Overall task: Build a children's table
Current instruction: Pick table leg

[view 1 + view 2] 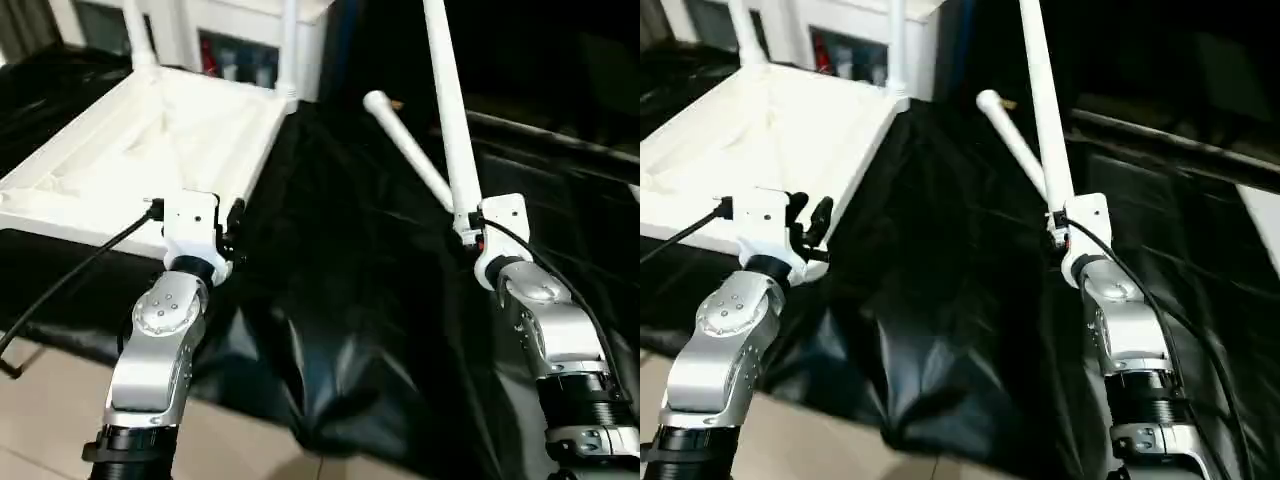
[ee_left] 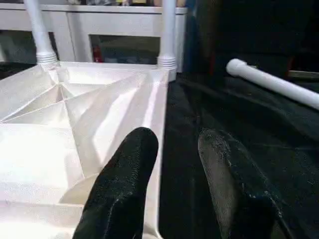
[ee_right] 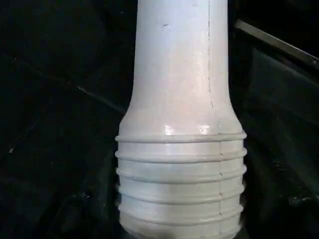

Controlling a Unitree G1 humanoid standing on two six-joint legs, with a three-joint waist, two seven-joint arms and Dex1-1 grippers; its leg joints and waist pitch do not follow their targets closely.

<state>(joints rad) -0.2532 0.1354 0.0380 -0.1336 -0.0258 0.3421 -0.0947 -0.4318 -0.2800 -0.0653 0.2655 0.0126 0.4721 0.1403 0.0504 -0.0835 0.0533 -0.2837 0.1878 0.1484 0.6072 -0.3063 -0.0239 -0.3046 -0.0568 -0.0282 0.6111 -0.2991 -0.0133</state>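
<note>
— What lies under everything?
— A crinkled black sheet [image 1: 340, 340] draped over the worktop, glossy where light catches it — pale floor tiles [image 1: 50, 400] below its near edge.
— And behind?
— A white glass-fronted cabinet [image 2: 119, 30]; beside it, darkness.

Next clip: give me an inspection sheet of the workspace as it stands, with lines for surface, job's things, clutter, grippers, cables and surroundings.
Surface: black sheet, wrinkled, draped over the work area.
Job's things: tabletop lies underside up, with two legs standing in its far corner sockets; a third leg lies loose on the sheet; a fourth leg is held upright.
Clutter: nothing seen.
Grippers: left gripper open, its fingers either side of the line of the tabletop's right-hand rim, no contact visible; right gripper shut on the fourth leg near its threaded end.
Cables: black cable from the left wrist; another cable along the right forearm.
Surroundings: white cabinet behind the tabletop; tiled floor in front.
</note>
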